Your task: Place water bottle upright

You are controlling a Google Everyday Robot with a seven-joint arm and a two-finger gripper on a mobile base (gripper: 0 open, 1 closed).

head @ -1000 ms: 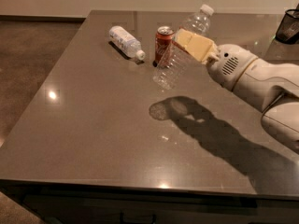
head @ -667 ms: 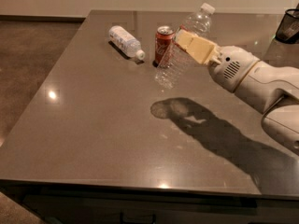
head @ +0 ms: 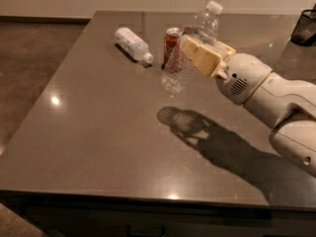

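The water bottle (head: 183, 63) is clear ribbed plastic with a white cap at its upper right end. It hangs tilted in the air above the grey table (head: 98, 132), cap up and to the right, base down and to the left. My gripper (head: 200, 51) comes in from the right on a white arm and is shut on the bottle's middle with its tan fingers (head: 206, 59). The bottle's base is above the table, not touching it. Its shadow lies on the table in front.
A red soda can (head: 171, 42) stands upright just behind the held bottle. A shorter bottle with a white label (head: 132, 43) lies on its side at the back left. A black mesh holder (head: 305, 27) stands at the far right edge.
The arm and the held bottle have turned slightly, bringing the bottle more upright, and the shadow has moved with them. The can and the lying bottle have not moved.
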